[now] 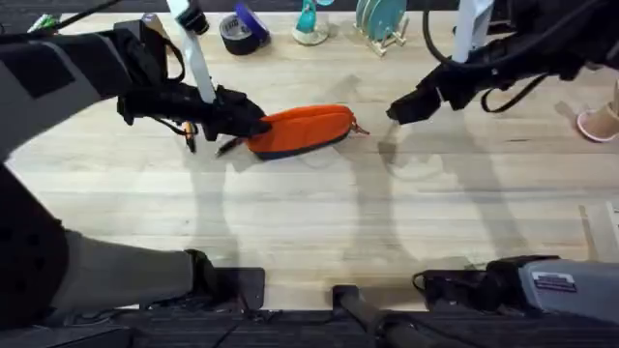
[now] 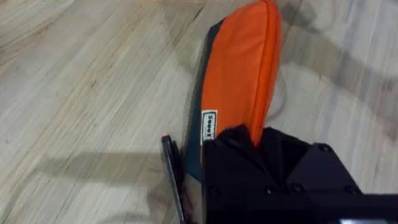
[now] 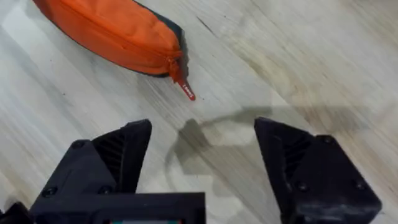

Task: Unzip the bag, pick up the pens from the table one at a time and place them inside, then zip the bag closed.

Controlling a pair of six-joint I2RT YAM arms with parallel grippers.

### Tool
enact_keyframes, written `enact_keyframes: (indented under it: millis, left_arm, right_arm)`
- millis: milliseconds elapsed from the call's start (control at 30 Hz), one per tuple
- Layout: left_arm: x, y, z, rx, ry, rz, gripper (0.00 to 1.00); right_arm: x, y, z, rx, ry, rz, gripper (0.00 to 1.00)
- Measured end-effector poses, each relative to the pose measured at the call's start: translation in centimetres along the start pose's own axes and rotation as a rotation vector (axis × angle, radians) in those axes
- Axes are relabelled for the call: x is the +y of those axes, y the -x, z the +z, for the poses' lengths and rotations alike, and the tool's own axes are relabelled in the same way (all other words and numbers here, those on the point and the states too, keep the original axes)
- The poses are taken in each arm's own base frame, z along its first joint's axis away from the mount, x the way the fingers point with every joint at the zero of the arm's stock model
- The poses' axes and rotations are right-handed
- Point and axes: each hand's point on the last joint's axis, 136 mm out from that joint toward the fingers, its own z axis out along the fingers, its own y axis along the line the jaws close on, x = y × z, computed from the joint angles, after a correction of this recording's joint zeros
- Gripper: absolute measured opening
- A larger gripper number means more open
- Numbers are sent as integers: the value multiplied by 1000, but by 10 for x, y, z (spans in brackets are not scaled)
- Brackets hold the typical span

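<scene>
Overhead view: a light wooden tabletop (image 1: 309, 213) made of long planks carries a small oblong orange bag (image 1: 302, 129) with a dark navy underside. The left hand (image 1: 253, 126) is black and sits right against the bag's end nearest to it, touching or all but touching the fabric; whether its fingers are spread or pressed together cannot be told from here. Just behind that hand, on the side away from the bag, lie two thin pens: an orange one (image 1: 189, 133) and a dark one (image 1: 229, 146), both close under the arm. The right hand (image 1: 398, 112) hangs beyond the bag's other end, apart from it, with the bag's small red zipper pull (image 1: 360, 129) lying between the hand and the bag. Well behind both hands, along the far edge, stand a roll of dark tape (image 1: 242, 32) and a teal rack (image 1: 381, 23).

Left wrist view: the orange bag (image 2: 242, 81) stretches straight away from the hand, its near end hidden under the black hand body. A white label (image 2: 209, 126) is sewn on the bag's side. A dark pen (image 2: 172, 171) with a red tip lies just beside the bag, alongside the hand. The fingers' state cannot be told here either.

Right wrist view: the right hand (image 3: 202, 152) has its two black fingers (image 3: 124, 155) spread wide, holding nothing. The bag (image 3: 112, 34) lies ahead of it, zipper shut, with the red zipper pull (image 3: 185, 91) pointing toward the hand, apart from the fingers.
</scene>
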Motion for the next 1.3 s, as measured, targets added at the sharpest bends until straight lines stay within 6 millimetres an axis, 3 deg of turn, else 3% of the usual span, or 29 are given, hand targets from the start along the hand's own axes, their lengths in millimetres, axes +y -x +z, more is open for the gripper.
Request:
enact_keyframes:
  millis: [733,1300]
  left_arm:
    - [0,0,0,0,0,0,42]
    - [0,0,0,0,0,0,42]
  right_arm:
    - [3,8,47,-56,179,-62,949]
    - [10,10,63,-92,268,-91,945]
